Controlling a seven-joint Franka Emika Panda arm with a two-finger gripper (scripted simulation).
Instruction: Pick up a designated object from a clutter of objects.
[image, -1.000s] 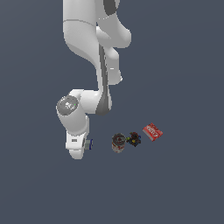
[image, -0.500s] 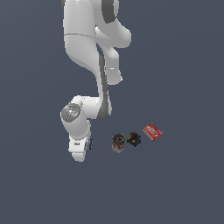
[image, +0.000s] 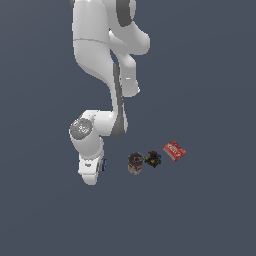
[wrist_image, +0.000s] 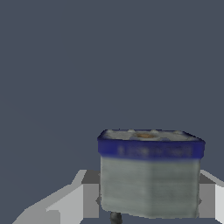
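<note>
In the exterior view, a row of three small things is seen on the floor: a round dark can (image: 135, 163), a black lump (image: 152, 160) touching it, and a flat red packet (image: 174, 151) just beside that. A bare gap of floor is left between the can and the gripper (image: 93, 172). In the wrist view, the space between the fingers (wrist_image: 65, 202) is filled by the grey-white tub with a blue band (wrist_image: 150, 173). Only bare floor is seen beyond it.
</note>
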